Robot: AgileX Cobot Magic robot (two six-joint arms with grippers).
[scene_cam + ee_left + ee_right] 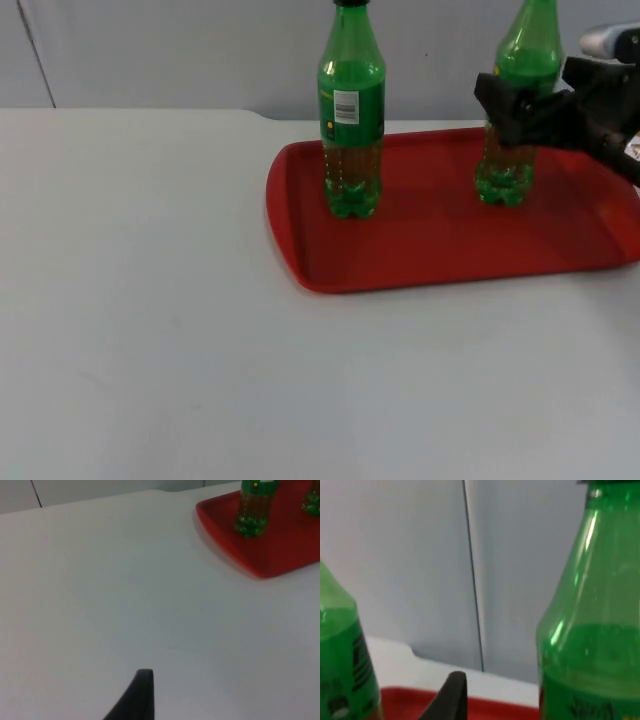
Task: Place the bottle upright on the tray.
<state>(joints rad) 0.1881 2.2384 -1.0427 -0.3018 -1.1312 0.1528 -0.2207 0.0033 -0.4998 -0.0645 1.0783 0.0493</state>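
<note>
While two green bottles stand upright on the red tray [420, 250], the right hand [515, 110] is at the bottle on the tray's right side, its black fingers set around that bottle's middle, but it is open and not gripping the bottle. The tray is a shallow red plastic one with a raised rim and rounded corners, lying on the white bench [150, 300] toward its far right part, close to the grey wall [150, 50]. It holds both bottles and nothing else that can be seen.

The right bottle [508, 180] is clear green plastic with a lumpy footed base that rests on the tray floor; its lower part shows brownish through the plastic, and its neck narrows upward behind the hand. From the right wrist camera the same bottle [595, 630] rises tall and close, with a green label band low on its body.

The left bottle [351, 130] stands free near the tray's left end, well apart from the other. It has a dark cap, a green label with a white barcode patch and a small yellow mark, and the same footed base.

The left hand [137, 695] waits over bare bench, well apart from the tray; whether it is open or closed cannot be told.
</note>
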